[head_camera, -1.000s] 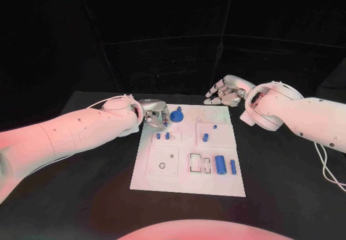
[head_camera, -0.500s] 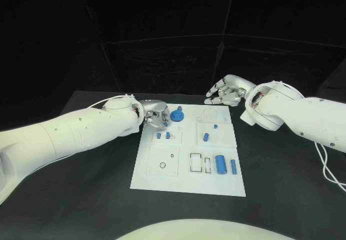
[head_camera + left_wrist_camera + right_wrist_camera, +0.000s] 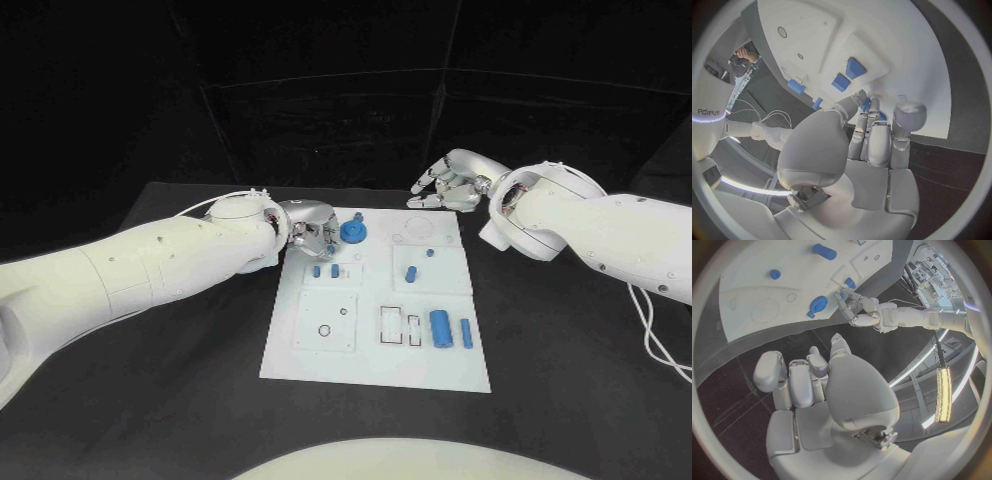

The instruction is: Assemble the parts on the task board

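Observation:
The white task board [image 3: 368, 355] lies in the middle of the black table. A round blue part [image 3: 355, 235] stands near its far left corner. My left hand [image 3: 309, 232] hovers just left of that part with its fingers curled in. The head view shows the whole part, but I cannot tell whether the fingertips touch it. Two small blue pieces [image 3: 326, 271] sit below the hand. A blue peg [image 3: 411, 274], a thick blue cylinder [image 3: 440, 325] and a slim one [image 3: 466, 333] lie further right. My right hand [image 3: 447, 187] hangs beyond the board's far edge, fingers curled with nothing in them.
The board carries raised white plates with empty holes and slots [image 3: 329, 325]. Bare black tabletop [image 3: 173, 380] surrounds the board. The right wrist view shows the board's far edge [image 3: 786, 335] and my left hand [image 3: 856, 310] beside the round blue part [image 3: 819, 304].

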`<move>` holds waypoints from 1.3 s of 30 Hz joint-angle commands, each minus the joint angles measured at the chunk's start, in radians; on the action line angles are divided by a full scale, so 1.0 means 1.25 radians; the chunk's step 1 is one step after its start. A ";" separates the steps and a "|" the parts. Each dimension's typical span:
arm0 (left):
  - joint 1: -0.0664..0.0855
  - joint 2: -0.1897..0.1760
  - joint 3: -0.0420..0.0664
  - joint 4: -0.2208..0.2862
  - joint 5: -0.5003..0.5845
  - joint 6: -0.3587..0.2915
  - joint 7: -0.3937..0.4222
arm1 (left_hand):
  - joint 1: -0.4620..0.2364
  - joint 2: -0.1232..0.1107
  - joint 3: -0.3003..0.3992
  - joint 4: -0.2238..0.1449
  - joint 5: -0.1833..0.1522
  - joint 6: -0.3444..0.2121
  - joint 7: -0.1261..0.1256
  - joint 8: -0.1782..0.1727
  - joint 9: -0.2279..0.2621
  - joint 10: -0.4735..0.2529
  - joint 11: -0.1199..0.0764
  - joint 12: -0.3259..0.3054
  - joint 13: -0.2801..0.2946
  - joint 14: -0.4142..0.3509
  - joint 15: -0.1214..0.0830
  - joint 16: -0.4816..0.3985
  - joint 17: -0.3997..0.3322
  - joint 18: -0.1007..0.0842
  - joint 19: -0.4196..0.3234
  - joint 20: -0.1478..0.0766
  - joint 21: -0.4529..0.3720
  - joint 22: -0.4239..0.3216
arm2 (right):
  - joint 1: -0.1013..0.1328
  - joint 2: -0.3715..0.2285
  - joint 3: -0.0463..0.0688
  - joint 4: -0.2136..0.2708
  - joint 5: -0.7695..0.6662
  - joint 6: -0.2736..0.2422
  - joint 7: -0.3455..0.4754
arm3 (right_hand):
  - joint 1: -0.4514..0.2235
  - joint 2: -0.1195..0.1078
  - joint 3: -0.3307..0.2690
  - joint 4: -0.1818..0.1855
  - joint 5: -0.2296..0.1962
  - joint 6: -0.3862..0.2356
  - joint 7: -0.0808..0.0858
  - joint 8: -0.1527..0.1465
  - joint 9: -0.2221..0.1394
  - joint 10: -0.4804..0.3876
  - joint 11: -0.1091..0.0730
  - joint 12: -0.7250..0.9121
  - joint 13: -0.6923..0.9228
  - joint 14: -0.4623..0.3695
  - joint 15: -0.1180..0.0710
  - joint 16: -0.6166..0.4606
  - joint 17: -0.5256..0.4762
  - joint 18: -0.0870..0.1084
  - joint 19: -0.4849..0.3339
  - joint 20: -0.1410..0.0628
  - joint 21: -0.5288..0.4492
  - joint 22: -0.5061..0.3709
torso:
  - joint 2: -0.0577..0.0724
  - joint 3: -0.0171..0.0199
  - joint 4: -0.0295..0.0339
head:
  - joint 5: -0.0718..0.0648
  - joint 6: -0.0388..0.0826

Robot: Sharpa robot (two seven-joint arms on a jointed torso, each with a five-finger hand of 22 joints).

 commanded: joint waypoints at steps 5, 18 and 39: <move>0.001 0.002 0.000 0.004 0.003 0.002 -0.002 | -0.002 -0.008 0.000 -0.003 -0.003 0.000 0.002 -0.009 -0.001 0.001 0.003 -0.008 0.000 0.012 -0.002 -0.002 -0.001 -0.010 0.002 -0.002 0.004 0.002 | 0.001 0.002 0.000 -0.001 0.000 0.002 0.005 | 0.001 0.006 -0.004 0.000 0.004 -0.005 -0.003 0.002 -0.001 -0.002 0.000 0.000 0.001 0.023 -0.006 -0.003 0.001 0.015 -0.006 0.000 -0.004 0.000 | 0.000 0.0002 0.0000 | 0.000 0.000; 0.001 0.003 0.000 0.002 0.003 0.022 -0.023 | -0.006 -0.012 -0.003 -0.004 -0.003 -0.011 0.006 -0.022 -0.002 -0.013 0.008 -0.023 -0.001 0.010 0.002 -0.004 -0.008 -0.010 -0.002 0.000 0.000 -0.001 | 0.001 0.002 0.000 -0.002 0.000 0.003 0.006 | 0.001 0.006 -0.004 0.000 0.004 -0.005 -0.003 0.002 -0.001 -0.002 0.000 0.000 0.001 0.023 -0.006 -0.003 0.001 0.015 -0.006 0.000 -0.004 0.000 | 0.000 -0.0002 0.0011 | 0.000 -0.002; 0.000 -0.003 0.000 0.009 0.002 -0.002 -0.026 | -0.009 -0.027 -0.032 -0.007 -0.005 -0.066 0.014 -0.067 -0.004 -0.084 0.022 -0.060 -0.001 0.008 0.013 -0.006 -0.022 -0.007 -0.011 0.010 -0.013 -0.010 | 0.001 0.002 0.000 -0.006 0.000 -0.001 0.006 | 0.002 0.009 -0.006 0.002 0.006 -0.005 -0.003 0.003 -0.001 -0.012 0.000 -0.012 -0.014 0.022 -0.006 -0.009 -0.005 0.017 -0.010 0.000 -0.008 -0.006 | 0.000 -0.0001 0.0002 | 0.000 0.000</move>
